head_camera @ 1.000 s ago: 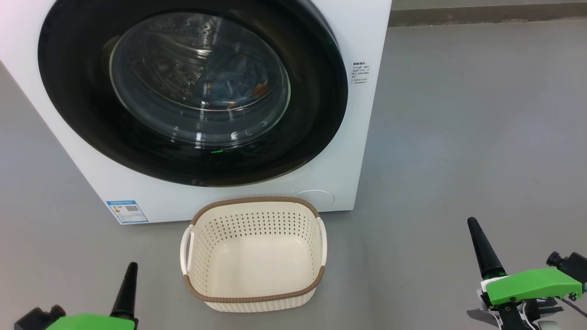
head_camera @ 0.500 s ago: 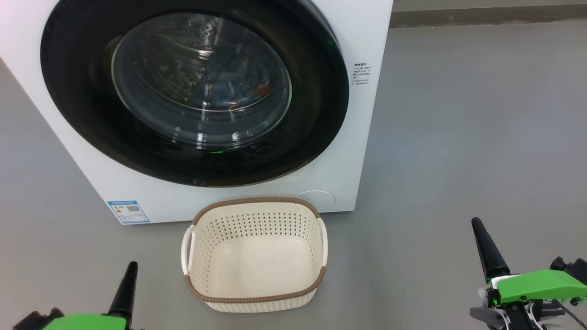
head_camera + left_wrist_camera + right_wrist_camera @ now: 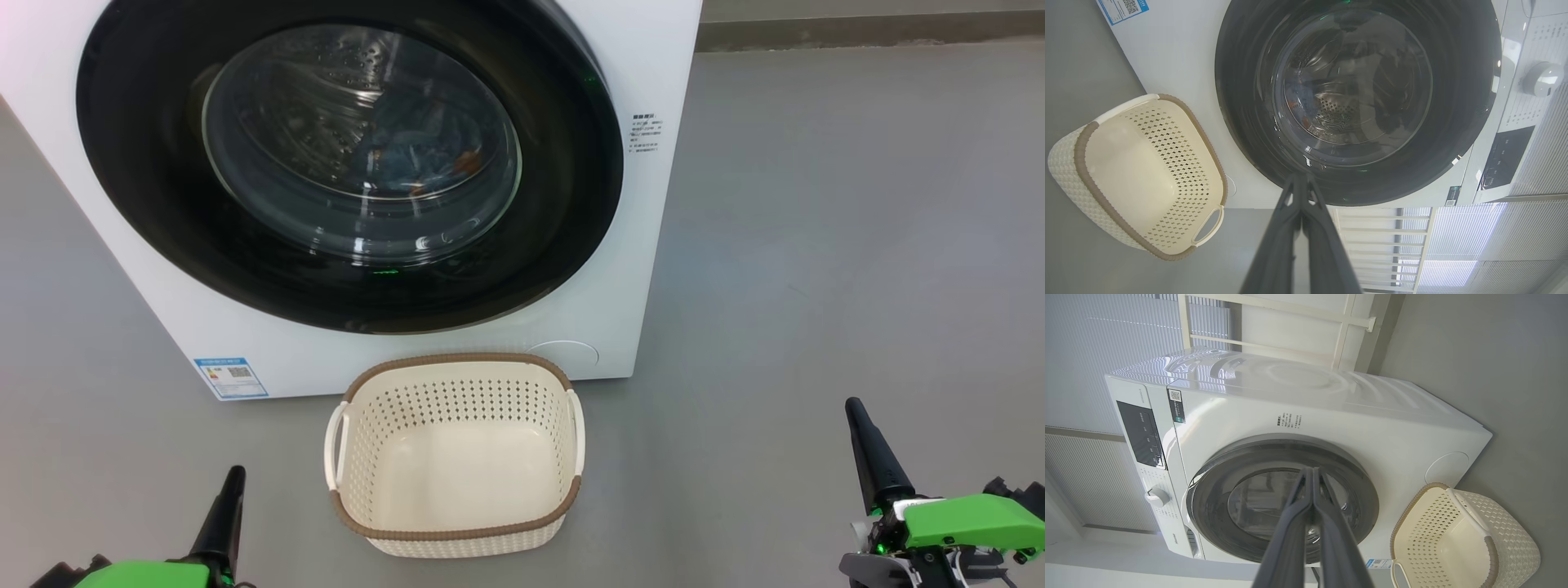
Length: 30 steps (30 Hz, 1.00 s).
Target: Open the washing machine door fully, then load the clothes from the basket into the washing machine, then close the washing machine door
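The right fingers have sunk slightly toward the bottom edge of the head view, the left fingers have stayed at about the same height, while the basket (image 3: 457,532) has kept its place. Each pair is pressed tip to tip and holds nothing, hanging over the grey floor (image 3: 816,245) on either side of the basket. The basket stands empty just in front of the washing machine (image 3: 645,269). The washing machine door (image 3: 139,212) is shut, and through its glass the clothes (image 3: 424,159) lie in the drum, blue fabric with orange flecks. A blue label sticker (image 3: 231,377) with a QR code sits low on the machine's front, and a small block of printed text (image 3: 645,133) sits beside the door; neither is legible. In the right wrist view a second QR sticker (image 3: 1175,405) sits beside the dark control panel (image 3: 1141,435), near a round dial (image 3: 1157,496), their markings too small to read.
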{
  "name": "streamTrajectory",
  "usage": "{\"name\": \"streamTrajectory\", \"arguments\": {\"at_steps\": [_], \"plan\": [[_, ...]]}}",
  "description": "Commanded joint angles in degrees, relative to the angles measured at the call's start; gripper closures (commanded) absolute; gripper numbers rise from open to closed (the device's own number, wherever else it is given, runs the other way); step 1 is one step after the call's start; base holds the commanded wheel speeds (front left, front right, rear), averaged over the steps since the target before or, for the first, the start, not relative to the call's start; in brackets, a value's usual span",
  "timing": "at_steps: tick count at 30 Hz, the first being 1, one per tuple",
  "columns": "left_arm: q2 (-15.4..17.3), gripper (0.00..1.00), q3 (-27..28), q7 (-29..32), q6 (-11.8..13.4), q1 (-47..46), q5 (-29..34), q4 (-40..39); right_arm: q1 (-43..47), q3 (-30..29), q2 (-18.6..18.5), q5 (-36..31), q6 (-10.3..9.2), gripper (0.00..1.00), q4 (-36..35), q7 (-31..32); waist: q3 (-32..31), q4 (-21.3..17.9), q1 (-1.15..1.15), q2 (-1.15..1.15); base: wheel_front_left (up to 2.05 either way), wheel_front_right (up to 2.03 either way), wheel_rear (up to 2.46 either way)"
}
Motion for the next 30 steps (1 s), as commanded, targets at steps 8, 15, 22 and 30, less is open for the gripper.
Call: {"name": "streamTrajectory", "arguments": {"at_steps": [8, 15, 22, 30], "plan": [[0.32, 1.0, 2.95, 1.88, -0.16, -3.08, -5.11, -0.85, -0.47, -0.25, 0.47, 5.72, -0.06, 1.0, -1.74, 2.0, -0.1, 0.12, 0.0, 0.0, 0.0, 0.0, 0.0], [0.18, 1.0, 3.3, 2.39, -0.17, -3.16, -6.47, -0.78, -0.4, -0.65, 0.72, 7.26, -0.06, 1.0, -1.75, 2.52, -0.13, 0.16, 0.0, 0.0, 0.0, 0.0, 0.0], [0.16, 1.0, 3.33, 2.42, -0.17, -3.16, -6.44, -0.78, -0.41, -0.7, 0.75, 7.22, -0.06, 1.0, -1.75, 2.56, -0.13, 0.16, 0.0, 0.0, 0.0, 0.0, 0.0], [0.13, 1.0, 3.37, 2.45, -0.17, -3.16, -6.41, -0.78, -0.41, -0.75, 0.79, 7.17, -0.06, 1.0, -1.75, 2.61, -0.13, 0.16, 0.0, 0.0, 0.0, 0.0, 0.0]]}}
